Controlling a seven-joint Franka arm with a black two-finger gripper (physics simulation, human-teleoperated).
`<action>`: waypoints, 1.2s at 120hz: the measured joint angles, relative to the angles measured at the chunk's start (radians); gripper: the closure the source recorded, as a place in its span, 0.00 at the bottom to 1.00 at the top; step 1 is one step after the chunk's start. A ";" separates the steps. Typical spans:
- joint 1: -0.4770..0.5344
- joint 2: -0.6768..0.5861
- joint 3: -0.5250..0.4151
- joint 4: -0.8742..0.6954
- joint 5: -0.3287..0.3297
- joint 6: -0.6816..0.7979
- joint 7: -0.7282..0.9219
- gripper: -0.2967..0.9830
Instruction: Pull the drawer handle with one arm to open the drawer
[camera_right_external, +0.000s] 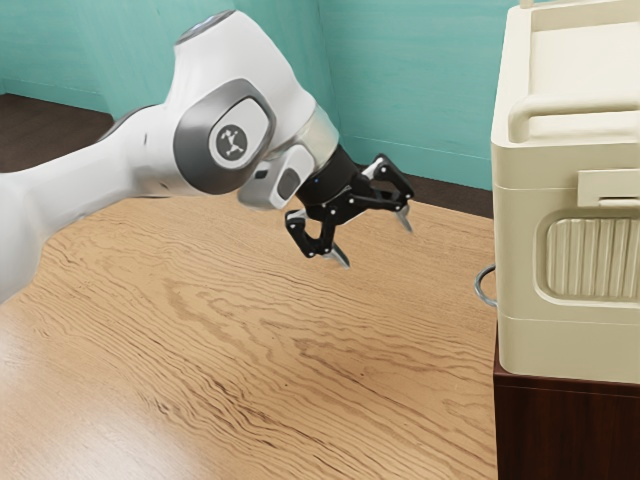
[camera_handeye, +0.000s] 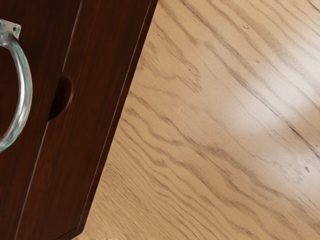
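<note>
The jaws of our gripper stand spread apart with nothing between them, released, tilted down toward the exterior view's right, above the wood-grained surface. Our arm, white with grey caps, reaches in from the exterior view's left. The handle, a curved metal loop, is apart from the jaws, farther toward the exterior view's right; there, part of it is hidden behind a box. In the wrist view we see it fixed to the drawer, whose dark wood face looks flush with the cabinet around it, a rounded hollow lying at the seam. On the cabinet sits the cream box, with a ribbed panel on its side. Beyond the surface are a dark floor and a teal wall.
</note>
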 joint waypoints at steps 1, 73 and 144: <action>0.000 0.000 0.000 0.000 0.000 0.001 -0.001 0.23; -0.074 -0.005 -0.005 -0.030 -0.006 0.043 -0.021 0.23; -0.117 0.020 -0.006 -0.102 0.002 0.203 0.003 0.23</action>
